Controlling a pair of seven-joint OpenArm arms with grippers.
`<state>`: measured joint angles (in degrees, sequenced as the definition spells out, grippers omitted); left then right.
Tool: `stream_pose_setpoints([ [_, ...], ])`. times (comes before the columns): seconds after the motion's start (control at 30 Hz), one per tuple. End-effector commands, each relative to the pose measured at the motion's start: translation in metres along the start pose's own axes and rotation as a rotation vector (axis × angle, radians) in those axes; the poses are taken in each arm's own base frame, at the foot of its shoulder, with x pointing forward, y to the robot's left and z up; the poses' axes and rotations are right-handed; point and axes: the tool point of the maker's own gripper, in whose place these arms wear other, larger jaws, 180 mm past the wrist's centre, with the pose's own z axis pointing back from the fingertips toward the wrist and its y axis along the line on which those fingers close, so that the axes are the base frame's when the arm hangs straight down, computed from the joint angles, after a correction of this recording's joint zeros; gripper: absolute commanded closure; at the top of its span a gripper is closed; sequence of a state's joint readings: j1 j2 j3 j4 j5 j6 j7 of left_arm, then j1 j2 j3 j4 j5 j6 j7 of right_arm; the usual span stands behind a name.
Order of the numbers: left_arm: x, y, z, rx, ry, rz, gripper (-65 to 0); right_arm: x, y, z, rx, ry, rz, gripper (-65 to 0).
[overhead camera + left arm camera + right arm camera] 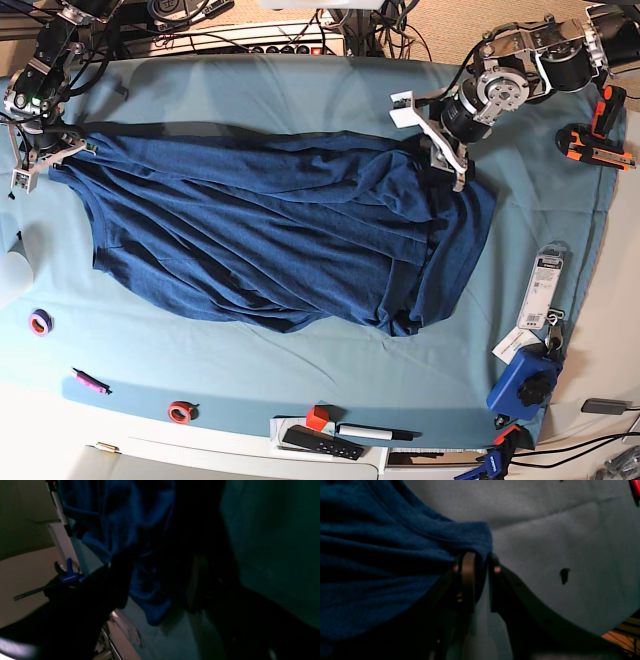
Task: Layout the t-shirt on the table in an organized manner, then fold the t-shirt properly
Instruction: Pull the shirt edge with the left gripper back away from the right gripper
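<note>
The dark blue t-shirt [270, 235] lies spread and wrinkled across the teal table [300, 90], its long side running left to right. My right gripper [35, 165] is at the shirt's far left corner. In the right wrist view it [481, 567] is shut on a folded edge of the t-shirt [382, 555], well above the table [545, 530]. My left gripper [445, 160] stands at the shirt's upper right edge. The left wrist view is dark: its fingers [120, 580] stand half open around bunched t-shirt [112, 517] fabric.
An orange-and-black clamp [595, 140] lies at the right edge. A packaged item [543, 285] and a blue clamp [525, 385] sit at the lower right. Along the front lie a purple tape roll [40, 322], pink marker [88, 380], red tape roll [180, 410], red cube [317, 417] and black remote [320, 442].
</note>
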<state>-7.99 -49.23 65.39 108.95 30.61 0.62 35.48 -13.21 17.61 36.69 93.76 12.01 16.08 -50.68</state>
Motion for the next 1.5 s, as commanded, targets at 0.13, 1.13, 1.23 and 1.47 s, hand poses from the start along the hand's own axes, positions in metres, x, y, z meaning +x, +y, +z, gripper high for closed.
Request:
stream_pose_setpoints([
  [0.13,-0.011,-0.002,0.002,-0.021,0.032,0.001,-34.5,0.019,-0.009,0.004,-0.022,-0.058,0.012,-9.6],
  [1.13,-0.014,0.026,0.008,0.074,0.088,0.049,0.0,0.029,-0.008,0.004,-0.02,-0.088,0.003,0.0],
  [1.23,-0.018,0.027,0.017,0.067,0.09,0.05,0.0,0.023,-0.008,0.003,-0.019,-0.056,0.002,0.0],
  [1.47,-0.016,0.02,0.046,0.037,0.104,0.066,0.0,0.004,-0.002,0.005,0.021,-0.005,-0.022,0.0],
])
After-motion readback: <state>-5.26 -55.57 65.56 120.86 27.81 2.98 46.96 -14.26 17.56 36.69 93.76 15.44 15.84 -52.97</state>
